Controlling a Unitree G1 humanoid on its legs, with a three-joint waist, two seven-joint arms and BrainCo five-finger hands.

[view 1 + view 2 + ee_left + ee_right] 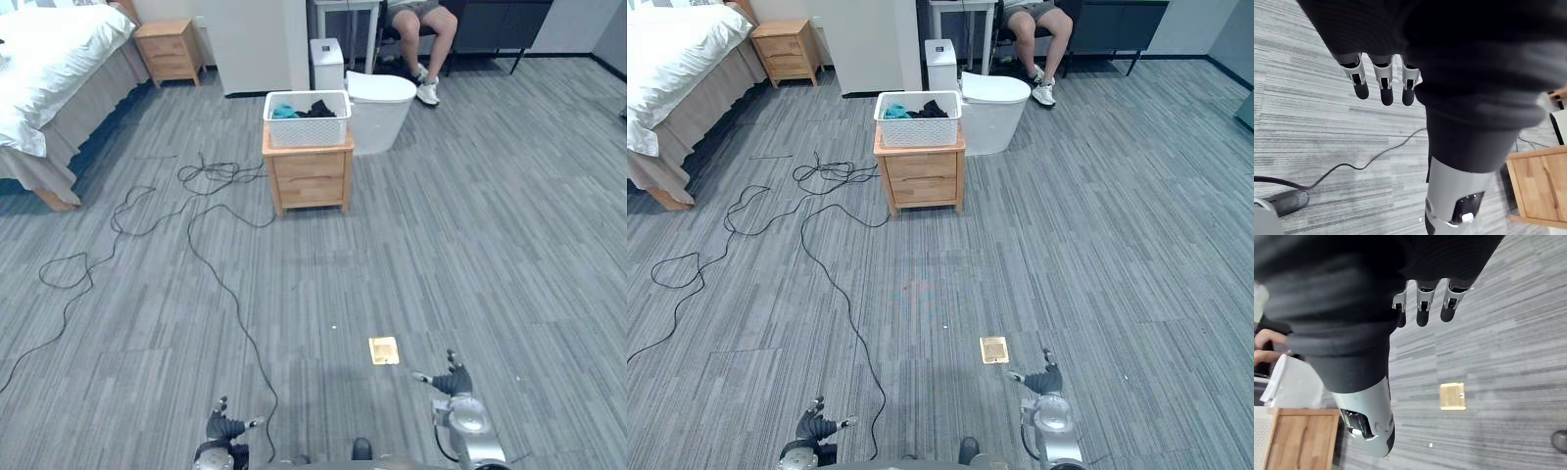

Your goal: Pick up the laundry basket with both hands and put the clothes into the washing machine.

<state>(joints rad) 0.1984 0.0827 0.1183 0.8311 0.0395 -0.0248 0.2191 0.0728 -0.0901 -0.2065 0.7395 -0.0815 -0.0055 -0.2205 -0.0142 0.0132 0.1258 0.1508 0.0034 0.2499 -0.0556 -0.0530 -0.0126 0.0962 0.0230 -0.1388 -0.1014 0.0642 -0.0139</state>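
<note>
Though well apart from the laundry basket [307,129], left hand [223,429] and right hand [453,380] low, both loosely spread, empty.

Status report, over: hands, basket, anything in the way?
Left hand, right hand open, empty. Laundry basket on nightstand ahead, untouched. Washing machine beside it; person seated behind.

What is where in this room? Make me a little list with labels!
Basket: white mesh plastic laundry basket, on a wooden nightstand
Clothes: teal and black clothes, inside the basket
Washer: white rounded washing machine, on the floor beside the nightstand
Left hand: open, empty, far from the basket
Right hand: open, empty, near square brass floor plate
Person: seated behind the washing machine
</note>
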